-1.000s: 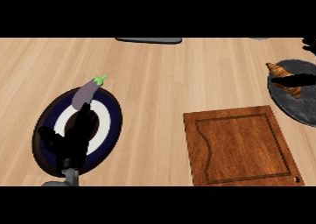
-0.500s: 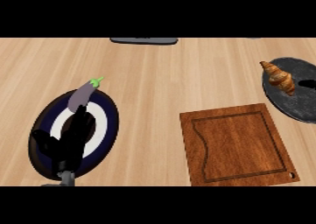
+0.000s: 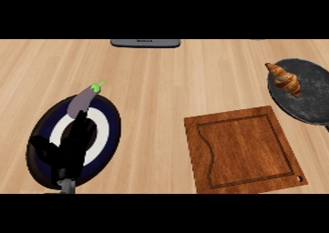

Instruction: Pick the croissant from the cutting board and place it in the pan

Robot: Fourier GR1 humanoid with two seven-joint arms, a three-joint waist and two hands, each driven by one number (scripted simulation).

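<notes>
Croissant [image 3: 285, 80] in pan [image 3: 315, 102]; wooden counter [image 3: 167, 82].

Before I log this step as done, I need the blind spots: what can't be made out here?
- Right hand: not in the head view.
- Pan: right side and handle cut off by the view's edge.
- Plate: lower left hidden under the left hand.
- Dark object at the counter's far edge: unidentifiable.

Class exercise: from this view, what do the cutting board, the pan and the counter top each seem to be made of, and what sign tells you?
Cutting board: likely dark reddish-brown wood with a smooth finish; grain streaks and a carved groove show.
Pan: probably dark metal, matte; its grey-black surface looks speckled. The croissant lies in it.
Counter top: apparently light wood or a wood-look surface; long pale plank lines run across it.
</notes>
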